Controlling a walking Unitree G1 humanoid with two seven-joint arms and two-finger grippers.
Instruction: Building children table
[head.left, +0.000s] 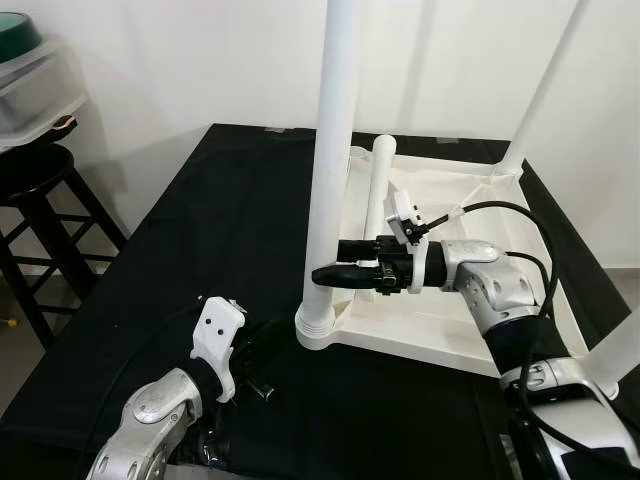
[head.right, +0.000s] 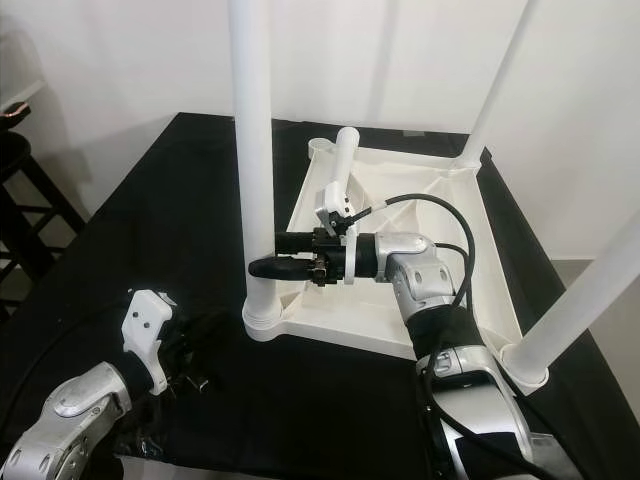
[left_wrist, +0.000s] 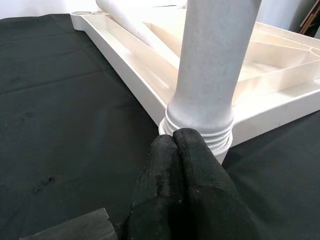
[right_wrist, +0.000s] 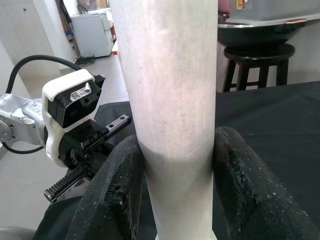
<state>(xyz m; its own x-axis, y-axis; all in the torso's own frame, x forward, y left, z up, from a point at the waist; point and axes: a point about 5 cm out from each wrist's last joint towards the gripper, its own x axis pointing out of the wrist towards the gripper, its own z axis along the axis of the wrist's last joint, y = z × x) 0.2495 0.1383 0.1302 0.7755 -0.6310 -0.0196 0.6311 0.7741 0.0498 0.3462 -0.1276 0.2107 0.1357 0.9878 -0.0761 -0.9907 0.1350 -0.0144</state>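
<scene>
Pinching upright white leg (head.left: 333, 150), right gripper (head.left: 335, 274), left gripper (left_wrist: 185, 200) pressed together, black cloth (head.left: 200, 260), white wall (head.left: 200, 60), black stool (head.left: 40, 200)

You're looking at an all-white plastic tabletop (head.left: 440, 330) lying on a plain black cloth (head.left: 200, 230), with white legs: an upright leg (head.left: 332, 160) near the middle and a loose leg (head.left: 378, 190) just past it toward 12 o'clock, both slightly scuffed with grey marks up close. Your right gripper (head.left: 325, 273) has black fingers (right_wrist: 125, 185) on a silver arm with a white camera mount, and the left gripper (left_wrist: 185, 145) at 7 o'clock matches: black fingertips, silver arm, white mount. At 10 o'clock you have a black stool (head.left: 35, 200) carrying a clear bin (head.left: 40, 85) with a dark green lid, against a white wall (head.left: 200, 60).
</scene>
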